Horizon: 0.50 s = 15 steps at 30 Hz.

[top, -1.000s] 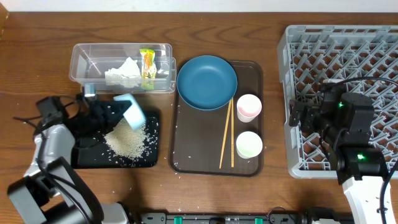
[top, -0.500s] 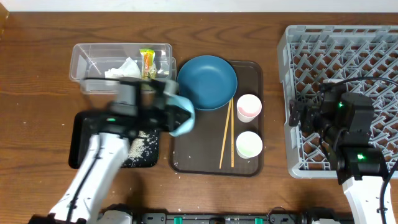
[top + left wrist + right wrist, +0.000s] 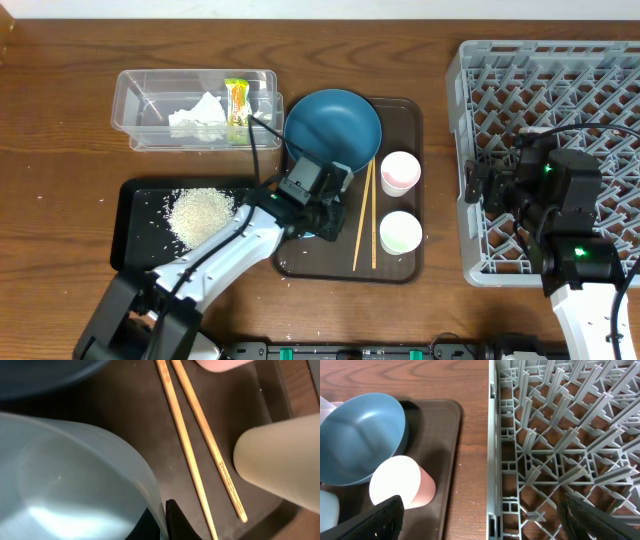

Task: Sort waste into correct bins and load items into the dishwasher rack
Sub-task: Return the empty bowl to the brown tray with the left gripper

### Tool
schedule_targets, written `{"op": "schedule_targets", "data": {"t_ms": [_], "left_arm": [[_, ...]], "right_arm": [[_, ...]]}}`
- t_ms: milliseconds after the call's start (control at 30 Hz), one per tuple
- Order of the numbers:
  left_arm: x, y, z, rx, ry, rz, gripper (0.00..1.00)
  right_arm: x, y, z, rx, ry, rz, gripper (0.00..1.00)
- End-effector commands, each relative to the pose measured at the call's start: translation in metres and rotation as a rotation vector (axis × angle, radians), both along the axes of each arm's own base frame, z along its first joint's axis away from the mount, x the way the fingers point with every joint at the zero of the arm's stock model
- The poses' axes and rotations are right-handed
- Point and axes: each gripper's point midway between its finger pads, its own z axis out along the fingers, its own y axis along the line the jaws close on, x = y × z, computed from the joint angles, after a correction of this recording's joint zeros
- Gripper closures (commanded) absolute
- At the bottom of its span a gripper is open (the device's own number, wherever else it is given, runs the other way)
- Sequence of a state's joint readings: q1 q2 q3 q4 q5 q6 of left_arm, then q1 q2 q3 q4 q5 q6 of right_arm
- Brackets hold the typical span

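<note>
My left gripper is shut on the rim of the light blue bowl and holds it low over the brown tray, left of the wooden chopsticks. The dark blue plate and two white cups sit on that tray. White rice lies piled in the black tray. Tissue and the snack wrapper lie in the clear tub. My right gripper is open and empty over the left edge of the grey rack.
The brown serving tray lies between the black tray and the rack. A strip of bare wood separates the brown tray from the rack. Stray rice grains dot the black tray.
My left arm has carried the bowl from above the black tray rightward to the brown tray. The rice pile now lies uncovered in the black tray. The right arm has not moved.
</note>
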<state>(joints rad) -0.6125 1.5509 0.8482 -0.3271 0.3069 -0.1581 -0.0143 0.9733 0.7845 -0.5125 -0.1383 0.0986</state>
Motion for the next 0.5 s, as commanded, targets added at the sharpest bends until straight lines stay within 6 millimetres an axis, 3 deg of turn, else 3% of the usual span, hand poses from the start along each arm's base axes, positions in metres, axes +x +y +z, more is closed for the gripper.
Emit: {"op": "schedule_targets", "data": {"t_ms": [0, 100, 233, 333, 467], "left_arm": [[0.006, 0.001, -0.005, 0.037, -0.016, 0.01, 0.83], [0.009, 0.009, 0.002, 0.048, -0.027, 0.03, 0.65], [0.021, 0.036, 0.028, 0.058, -0.064, 0.116, 0.65], [0.03, 0.072, 0.049, 0.078, -0.1, 0.224, 0.65], [0.035, 0.147, 0.061, 0.199, -0.116, 0.48, 0.66]], "right_arm": [[0.002, 0.001, 0.008, -0.006, -0.018, 0.004, 0.03], [0.002, 0.001, 0.008, -0.006, -0.017, 0.005, 0.03], [0.002, 0.001, 0.008, -0.007, -0.017, 0.004, 0.03], [0.002, 0.001, 0.008, -0.007, -0.017, 0.004, 0.03], [0.002, 0.001, 0.008, -0.007, -0.017, 0.004, 0.03]]}}
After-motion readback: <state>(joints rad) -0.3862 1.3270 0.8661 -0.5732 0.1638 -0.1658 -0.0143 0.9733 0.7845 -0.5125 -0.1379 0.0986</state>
